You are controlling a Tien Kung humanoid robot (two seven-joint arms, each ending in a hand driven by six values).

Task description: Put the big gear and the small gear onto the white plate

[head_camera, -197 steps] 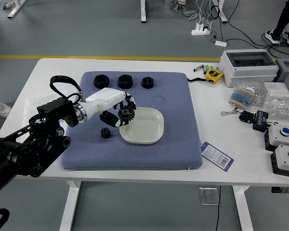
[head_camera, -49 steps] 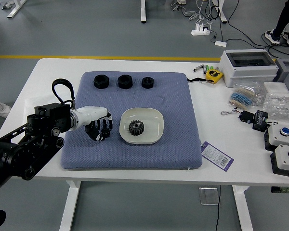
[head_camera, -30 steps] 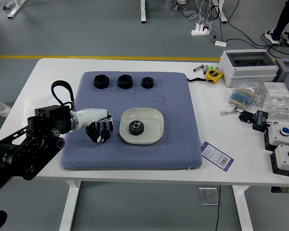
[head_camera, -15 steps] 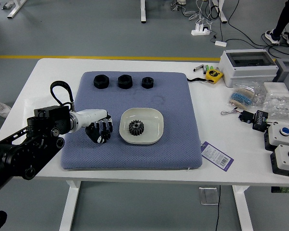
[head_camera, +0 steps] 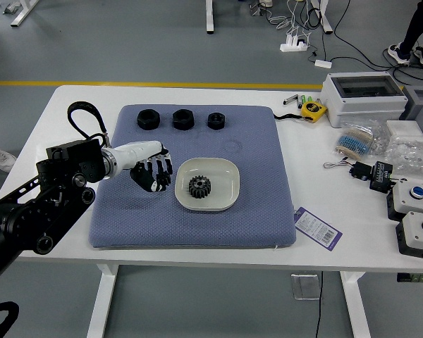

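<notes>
Looks half done. At frame centre, shows the big gear on the white plate. Left of it, shows the left hand with fingers closed, probably around the small gear, hidden from view. Has yet to be placed there.

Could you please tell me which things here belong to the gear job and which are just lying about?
For the job:
big gear
white plate
left hand
(small gear not visible)

Lying about:
three black pieces
yellow tape measure
purple-edged label
button boxes
</notes>
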